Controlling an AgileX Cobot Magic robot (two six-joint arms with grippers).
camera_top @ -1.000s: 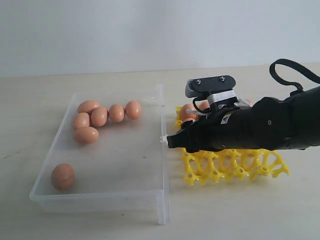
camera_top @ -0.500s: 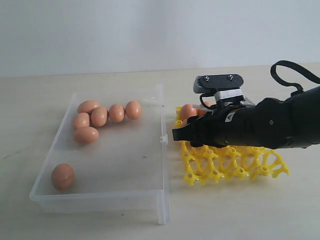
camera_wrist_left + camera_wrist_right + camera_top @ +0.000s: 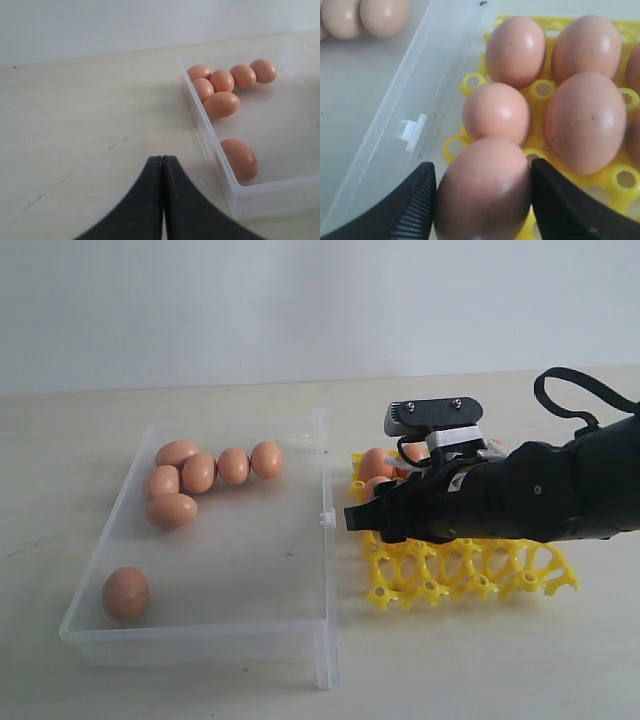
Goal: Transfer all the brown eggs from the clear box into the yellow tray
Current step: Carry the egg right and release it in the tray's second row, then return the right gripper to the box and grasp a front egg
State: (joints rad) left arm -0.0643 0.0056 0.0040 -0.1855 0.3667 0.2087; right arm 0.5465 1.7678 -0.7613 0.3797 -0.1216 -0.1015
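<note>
Seven brown eggs [image 3: 199, 472] are left in the clear box [image 3: 326, 455], so by my count the job is a little over half done. Nearest the outside camera, one lone egg [image 3: 125, 593] lies by the box's front wall, well apart from the others. Further back, the right gripper [image 3: 482, 197] reaches over the near-box edge of the yellow tray [image 3: 470, 575], its two jaws pressed against the sides of a held egg [image 3: 485, 185]. I cannot tell whether that egg sits in a cup yet. At the back of the box, the other six eggs huddle touching in the far corner.

The outside view shows the whole layout but the dark arm hides most of the tray, with only a couple of eggs peeping out behind it. The right wrist view fills that gap: at least four placed eggs [image 3: 585, 122] sit in cups just beyond the held one, with more cut off at the picture's edge. The left wrist view alone shows the left gripper [image 3: 161, 162], jaws pressed together and holding nothing, over bare table [image 3: 90, 125] beside the box
</note>
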